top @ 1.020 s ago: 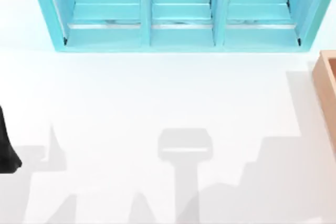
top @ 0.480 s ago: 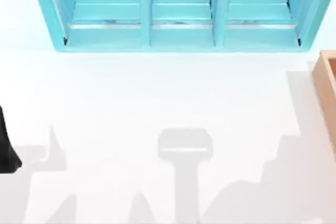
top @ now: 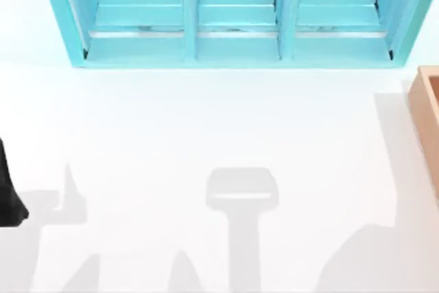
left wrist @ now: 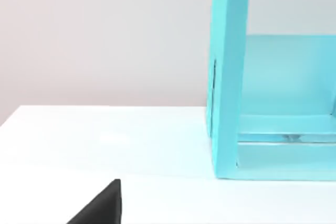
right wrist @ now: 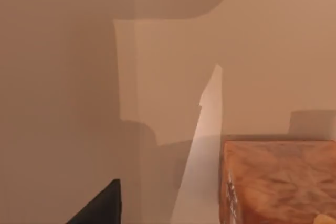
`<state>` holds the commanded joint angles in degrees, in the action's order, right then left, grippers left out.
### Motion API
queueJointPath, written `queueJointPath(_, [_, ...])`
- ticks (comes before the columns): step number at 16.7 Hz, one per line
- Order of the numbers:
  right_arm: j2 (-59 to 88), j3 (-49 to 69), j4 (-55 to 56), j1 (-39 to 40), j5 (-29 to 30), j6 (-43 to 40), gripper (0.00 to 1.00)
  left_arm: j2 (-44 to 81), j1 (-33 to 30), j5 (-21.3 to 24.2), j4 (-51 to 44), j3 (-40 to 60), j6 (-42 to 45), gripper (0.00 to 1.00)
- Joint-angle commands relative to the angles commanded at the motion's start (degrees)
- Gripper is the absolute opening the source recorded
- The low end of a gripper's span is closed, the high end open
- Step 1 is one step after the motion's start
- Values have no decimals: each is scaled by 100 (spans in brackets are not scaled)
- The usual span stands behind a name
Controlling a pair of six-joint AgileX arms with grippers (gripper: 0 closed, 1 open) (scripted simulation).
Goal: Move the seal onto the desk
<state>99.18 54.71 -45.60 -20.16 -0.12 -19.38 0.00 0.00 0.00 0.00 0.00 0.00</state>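
Observation:
The seal [right wrist: 278,182], a glossy orange-brown block, sits close in the right wrist view with tan wood surfaces [right wrist: 63,77] around it. A black tip of my right gripper [right wrist: 100,209] stands apart from the seal, not touching it. The desk [top: 206,121] is the broad white tabletop. My left arm [top: 8,197] is parked at the desk's left edge. A black tip of the left gripper [left wrist: 100,209] hangs over the white desk [left wrist: 131,140].
A turquoise three-bay shelf unit [top: 233,18] stands along the back of the desk, and its end wall [left wrist: 231,77] rises ahead in the left wrist view. A tan wooden box [top: 429,114] sits at the right edge. Arm shadows lie across the front of the desk.
The shadow at the desk's front right has shrunk and slid toward the right edge. The left arm has not moved.

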Motion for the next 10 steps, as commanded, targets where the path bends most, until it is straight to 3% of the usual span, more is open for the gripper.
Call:
queueJointPath(4, [4, -4, 8, 0, 0, 0, 100, 0, 0, 0, 0, 0, 0, 100])
queueJointPath(10, [4, -4, 8, 0, 0, 0, 55, 0, 0, 0, 0, 0, 0, 100])
